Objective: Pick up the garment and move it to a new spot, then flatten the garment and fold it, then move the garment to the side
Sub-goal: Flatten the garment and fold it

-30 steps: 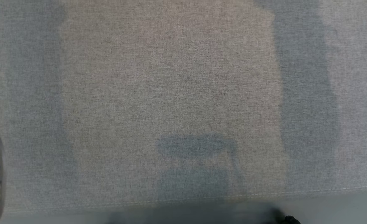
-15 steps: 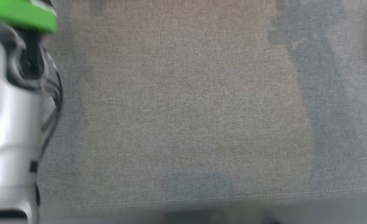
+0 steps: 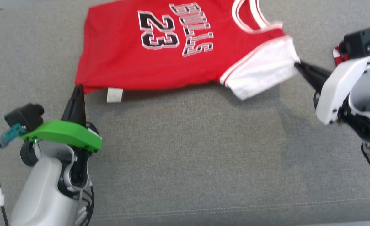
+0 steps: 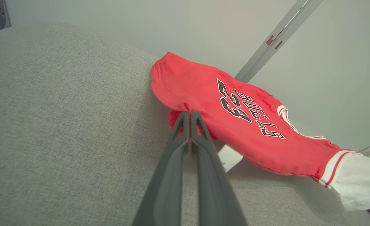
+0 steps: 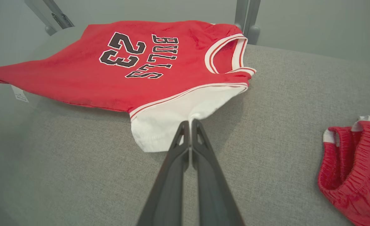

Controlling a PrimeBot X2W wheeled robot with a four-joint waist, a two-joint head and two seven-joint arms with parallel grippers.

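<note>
The garment (image 3: 159,59) is a red jersey with "BULLS 23" lettering and a white sleeve (image 3: 261,73). It is stretched out across the far part of the grey cushion (image 3: 185,157), its near edge raised enough to cast a shadow. My left gripper (image 3: 77,87) is shut on the red hem corner, also seen in the left wrist view (image 4: 189,113), where the garment (image 4: 241,125) runs off to the right. My right gripper (image 3: 297,65) is shut on the edge of the white sleeve, and the right wrist view (image 5: 190,121) shows the garment (image 5: 109,75) spread beyond it.
A white label (image 3: 114,94) hangs from the hem near the left gripper. Crumpled red shorts (image 5: 351,175) lie on the cushion to the right of the right gripper. A seam (image 3: 235,208) marks the cushion's front edge. Metal posts (image 5: 247,18) stand behind the cushion.
The head camera has moved: earlier it showed bare grey fabric, then the left arm at the left edge. Now the jersey and both shut grippers are in view.
</note>
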